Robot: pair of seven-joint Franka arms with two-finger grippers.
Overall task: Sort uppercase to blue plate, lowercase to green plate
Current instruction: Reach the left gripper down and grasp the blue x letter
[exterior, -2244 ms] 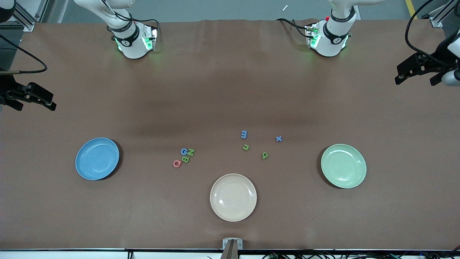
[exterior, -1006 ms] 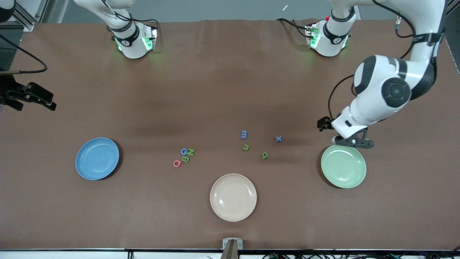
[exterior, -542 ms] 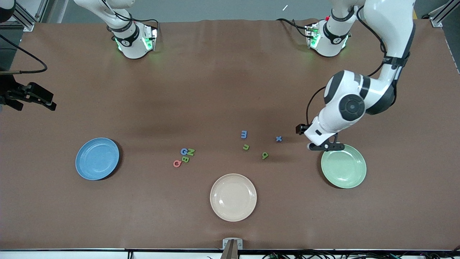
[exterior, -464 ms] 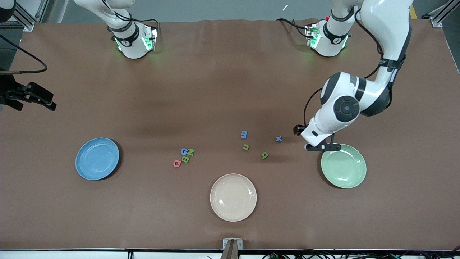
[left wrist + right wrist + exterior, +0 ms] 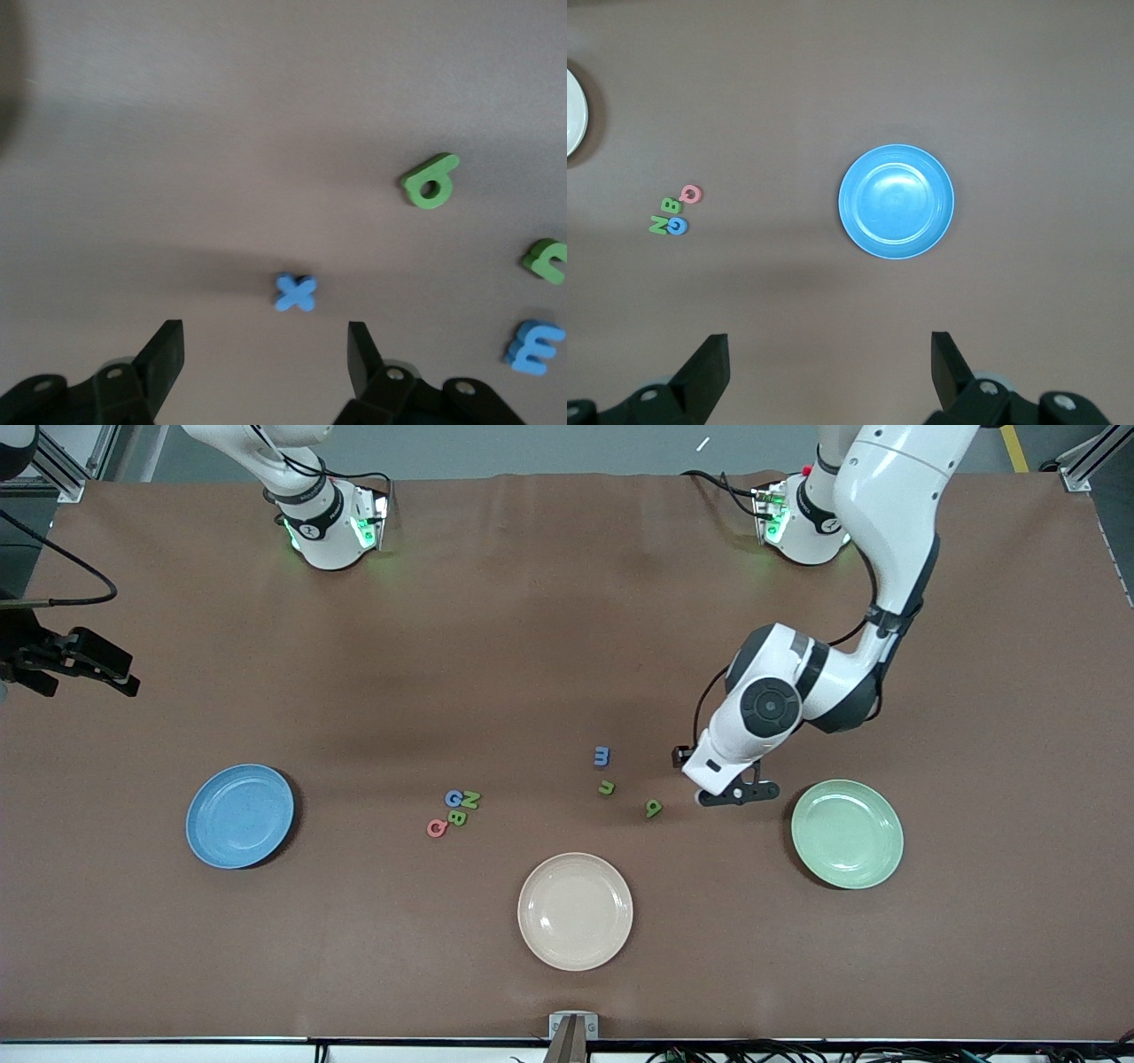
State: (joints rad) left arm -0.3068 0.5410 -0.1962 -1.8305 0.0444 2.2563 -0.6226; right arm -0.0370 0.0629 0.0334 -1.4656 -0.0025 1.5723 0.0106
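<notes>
- I am seeing the cream plate [image 5: 575, 911] sitting nearest the front camera on the brown tabletop [image 5: 532, 646].
- The blue plate [image 5: 239, 816] is lying toward the right arm's end, the green plate [image 5: 847, 833] toward the left arm's end; both are bare.
- The capitals are huddling together between the blue and cream plates: pink Q [image 5: 436, 828] nearest, then green B [image 5: 457, 816], blue G [image 5: 454, 798] and green N [image 5: 470, 800].
- The small letters are lying apart toward the green plate: green q [image 5: 653, 808], green n [image 5: 606, 786], blue m [image 5: 601, 756].
- I am hovering the left gripper [image 5: 266, 354] over the blue x [image 5: 295, 292], jaws spread wide on either side of it, touching nothing.
- The right gripper [image 5: 830, 367] is waiting high at the tabletop's edge near the blue plate, jaws wide and empty.
</notes>
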